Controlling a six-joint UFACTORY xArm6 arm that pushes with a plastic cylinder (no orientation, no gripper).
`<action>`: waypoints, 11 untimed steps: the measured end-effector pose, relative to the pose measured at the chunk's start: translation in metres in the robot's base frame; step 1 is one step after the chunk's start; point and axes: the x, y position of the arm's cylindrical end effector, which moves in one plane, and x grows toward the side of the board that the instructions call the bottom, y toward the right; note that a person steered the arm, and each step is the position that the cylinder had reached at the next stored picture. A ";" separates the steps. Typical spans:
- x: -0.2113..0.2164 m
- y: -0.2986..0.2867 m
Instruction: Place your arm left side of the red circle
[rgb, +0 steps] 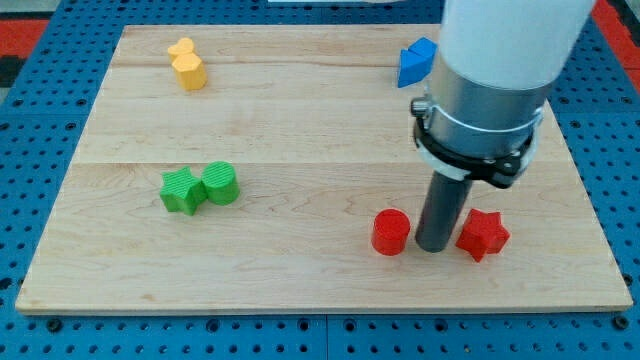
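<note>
The red circle block (390, 232) lies on the wooden board near the view's bottom, right of centre. My tip (432, 246) rests on the board just to the right of the red circle, in the gap between it and a red star block (483, 235). The tip stands close to both blocks; I cannot tell whether it touches either. The white arm body covers part of the view's top right.
A green star block (181, 191) and a green circle block (220, 183) touch each other at the view's left. A yellow block (187, 64) sits at the top left. A blue block (416, 62) sits at the top, partly behind the arm. The wooden board (300, 130) ends at blue pegboard.
</note>
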 end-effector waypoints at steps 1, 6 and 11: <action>0.000 0.040; 0.037 -0.107; -0.009 -0.028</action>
